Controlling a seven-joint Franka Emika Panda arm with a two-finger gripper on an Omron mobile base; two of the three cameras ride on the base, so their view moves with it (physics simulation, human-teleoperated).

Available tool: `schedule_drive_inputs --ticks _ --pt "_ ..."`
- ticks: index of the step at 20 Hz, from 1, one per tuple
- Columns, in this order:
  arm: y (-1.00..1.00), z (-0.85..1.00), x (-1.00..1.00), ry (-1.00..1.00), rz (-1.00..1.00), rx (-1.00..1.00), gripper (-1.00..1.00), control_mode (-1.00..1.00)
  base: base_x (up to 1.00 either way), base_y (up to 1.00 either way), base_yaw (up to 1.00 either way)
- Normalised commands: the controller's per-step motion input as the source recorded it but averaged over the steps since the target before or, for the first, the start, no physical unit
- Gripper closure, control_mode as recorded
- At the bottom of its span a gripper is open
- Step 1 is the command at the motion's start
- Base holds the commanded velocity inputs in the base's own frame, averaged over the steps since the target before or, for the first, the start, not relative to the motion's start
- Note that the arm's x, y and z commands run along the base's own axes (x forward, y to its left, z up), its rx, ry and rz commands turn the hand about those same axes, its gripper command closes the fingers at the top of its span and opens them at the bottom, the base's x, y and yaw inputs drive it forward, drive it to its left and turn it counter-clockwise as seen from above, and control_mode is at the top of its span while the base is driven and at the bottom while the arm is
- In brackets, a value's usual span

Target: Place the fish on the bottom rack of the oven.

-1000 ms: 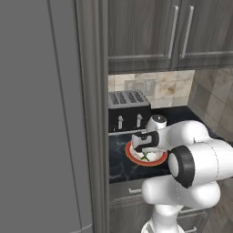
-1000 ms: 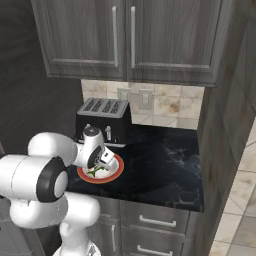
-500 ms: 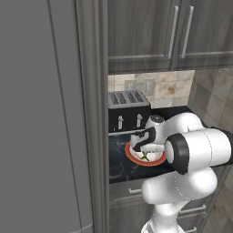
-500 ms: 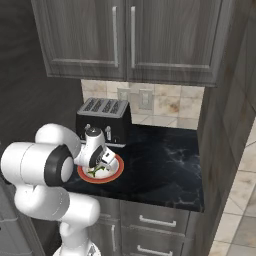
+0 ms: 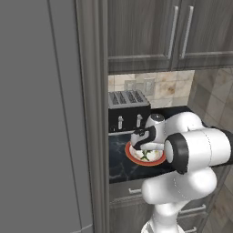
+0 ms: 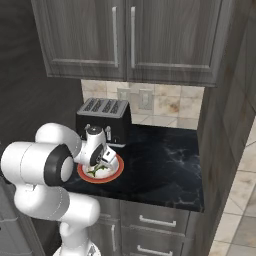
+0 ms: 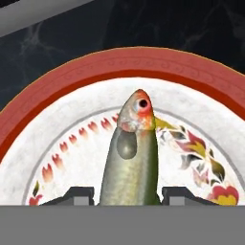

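The fish (image 7: 134,158), slim and greenish-yellow with a reddish head, lies on a red-rimmed white plate (image 7: 62,95) on the black counter. My gripper (image 7: 129,194) is down over the plate, one fingertip (image 7: 79,194) just off each side of the fish's body. From the base, the gripper (image 5: 144,152) (image 6: 102,162) reaches down onto the plate (image 5: 134,159) (image 6: 114,172), and a little of the fish (image 6: 97,170) shows under it. The oven and its bottom rack are out of view.
A black four-slot toaster (image 5: 127,109) (image 6: 102,117) stands just behind the plate. Dark wood cabinets (image 6: 130,40) hang above the counter (image 6: 165,165). A tall grey panel (image 5: 45,113) rises at the left, and a side wall (image 6: 220,125) closes the counter's right end.
The fingers have not yet closed onto the fish's sides. The arm has shifted a little and the hand stays low over the plate.
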Motion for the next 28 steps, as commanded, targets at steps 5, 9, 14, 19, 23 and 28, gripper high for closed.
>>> schedule_drive_inputs --ticks 5,9,14,19,23,28 --pt "0.00 0.11 0.00 0.01 0.00 0.00 1.00 -1.00 0.00 0.00 0.00" --pt "0.00 0.83 -0.09 0.11 -0.02 0.00 1.00 -1.00 0.00 0.00 0.00" --pt "0.00 1.00 -0.63 0.11 0.00 0.00 1.00 -1.00 0.00 0.00 0.00" --pt "0.00 1.00 -0.89 0.04 0.00 0.00 1.00 -1.00 0.00 0.00 0.00" --pt "0.00 0.65 -1.00 -0.03 0.00 -0.01 1.00 -1.00 0.00 0.00 0.00" --pt "0.00 0.38 -0.83 0.00 0.00 -0.05 1.00 -1.00 0.00 0.00 0.00"
